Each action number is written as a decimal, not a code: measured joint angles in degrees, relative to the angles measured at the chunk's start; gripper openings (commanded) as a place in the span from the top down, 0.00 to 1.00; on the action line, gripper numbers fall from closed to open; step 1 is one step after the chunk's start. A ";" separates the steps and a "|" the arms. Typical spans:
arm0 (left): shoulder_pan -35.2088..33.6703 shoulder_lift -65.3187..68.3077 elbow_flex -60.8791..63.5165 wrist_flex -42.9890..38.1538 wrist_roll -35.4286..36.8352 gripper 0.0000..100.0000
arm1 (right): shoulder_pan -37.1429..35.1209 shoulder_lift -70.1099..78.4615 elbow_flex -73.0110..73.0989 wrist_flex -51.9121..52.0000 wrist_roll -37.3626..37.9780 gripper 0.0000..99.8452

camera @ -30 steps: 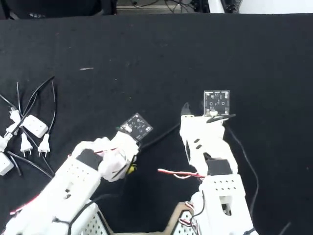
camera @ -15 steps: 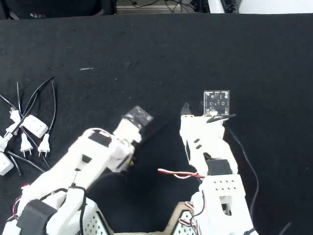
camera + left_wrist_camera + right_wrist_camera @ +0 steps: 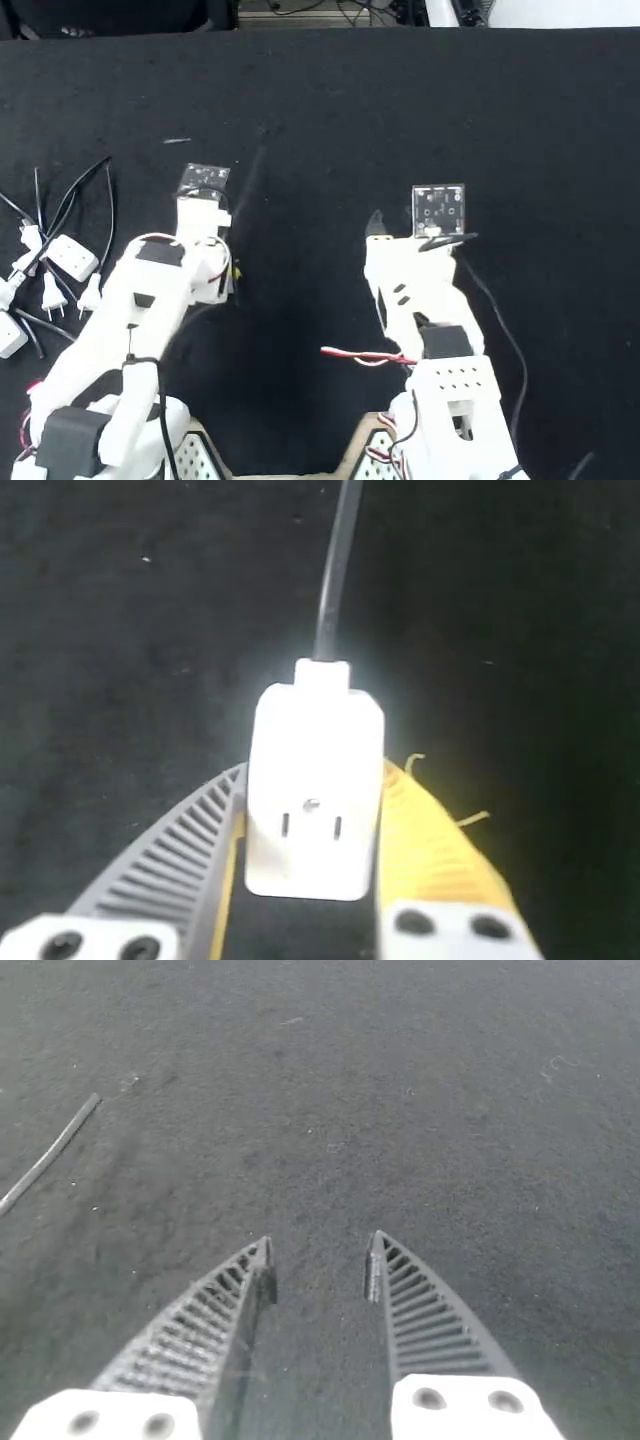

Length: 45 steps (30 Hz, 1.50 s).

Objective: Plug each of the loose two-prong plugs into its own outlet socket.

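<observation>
**Item:** outlet socket (image 3: 315,820), white, w/ cord.
**Loc:** clamped betw. jaws of left gripper (image 3: 204,200), left part of table (image 3: 320,100), near loose plugs (image 3: 91,294).
**Right gripper** (image 3: 318,1260): partly open, empty, over bare table.
**Step:** prob. bringing socket to plugs.
**Next:** likely set socket down, get a plug; prongs must line up w/ slots.

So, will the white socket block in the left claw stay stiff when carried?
Probably rigid: the white plastic socket block looks boxy and solid. Its thin black cord likely trails floppily and may tug.
</observation>
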State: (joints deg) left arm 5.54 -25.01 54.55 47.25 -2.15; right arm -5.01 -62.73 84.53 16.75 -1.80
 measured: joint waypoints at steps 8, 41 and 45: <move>0.44 0.00 0.00 0.18 -0.53 0.76 | -0.18 0.00 0.00 0.70 0.00 0.86; -23.03 0.18 -4.40 -9.23 3.25 0.76 | -0.18 0.00 0.00 0.70 0.00 0.86; -17.93 0.18 -5.80 -0.79 -0.53 0.76 | -0.18 0.00 0.00 0.70 0.00 0.86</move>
State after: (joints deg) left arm -12.40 -24.84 48.75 46.46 -2.68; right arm -5.19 -62.73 84.53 17.45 -1.80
